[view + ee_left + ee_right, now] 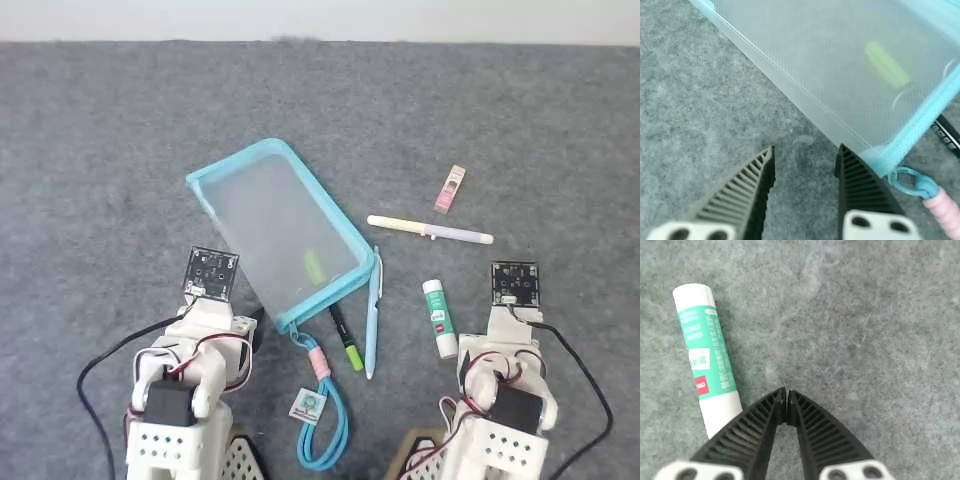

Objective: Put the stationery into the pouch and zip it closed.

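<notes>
A translucent teal-edged pouch (280,225) lies slanted in the middle of the grey mat, with a green item (314,267) showing through it. My left gripper (806,148) is open just short of the pouch's near corner (890,155), with nothing between its fingers. A black and green marker (345,340) pokes out by that corner, next to a blue pen (373,320). My right gripper (786,390) is shut and empty over bare mat, beside the white and green glue stick (707,360). A yellow-lilac highlighter (430,229) and a pink eraser (450,188) lie farther back on the right.
A blue lanyard loop (325,425) with pink beads (942,207) and a small tag (309,405) trails from the pouch's zipper ring (907,180) toward the front edge between the two arm bases. The mat is bare to the left and behind the pouch.
</notes>
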